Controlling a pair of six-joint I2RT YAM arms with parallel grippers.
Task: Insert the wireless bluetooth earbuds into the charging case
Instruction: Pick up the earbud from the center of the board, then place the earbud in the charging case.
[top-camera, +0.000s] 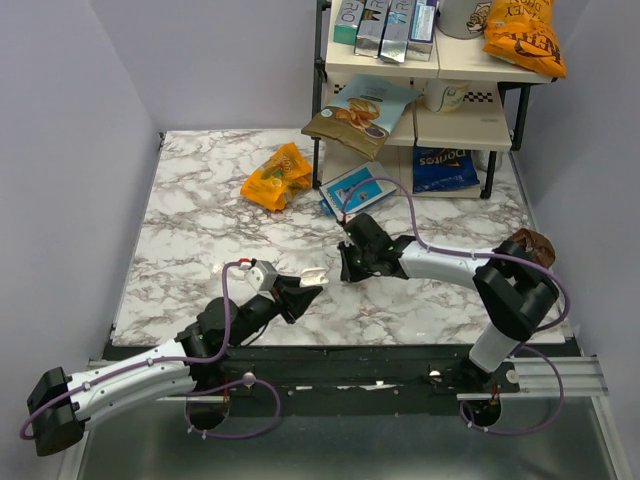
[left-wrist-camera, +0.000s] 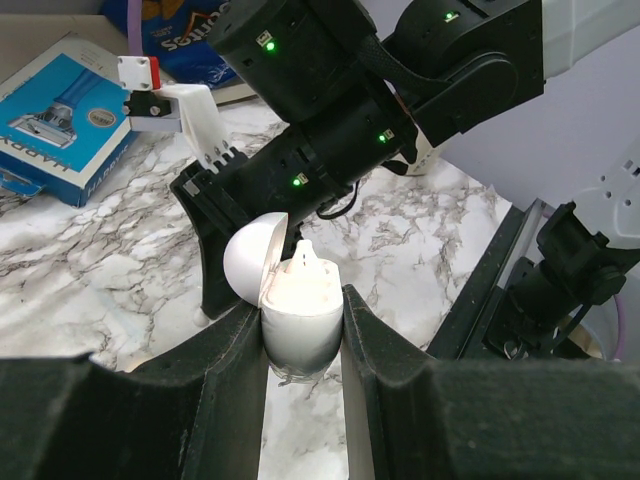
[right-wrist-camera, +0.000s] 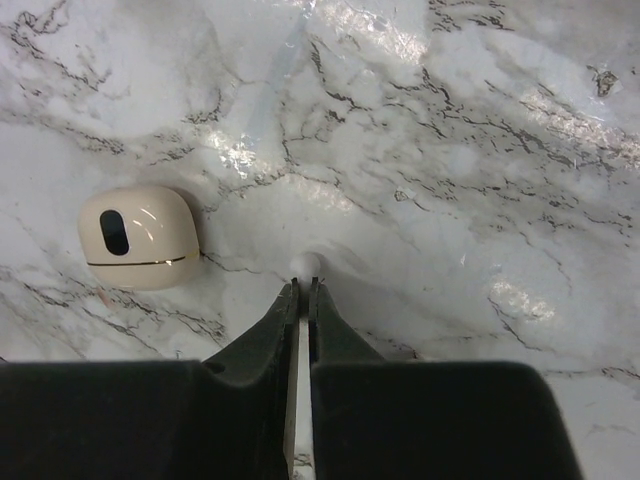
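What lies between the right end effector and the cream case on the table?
Nothing: bare table separates end effector and case, shown in right wrist view.

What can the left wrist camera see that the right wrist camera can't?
Only the left wrist view shows the left tool squeezing an open case, its lid flipped up and something white sticking up inside. It also shows the other arm and a blue box.

Only the right wrist view shows the right tool pinching a small white piece, probably an earbud, beside a closed cream pod lying on the table.

Both views show the marble table.
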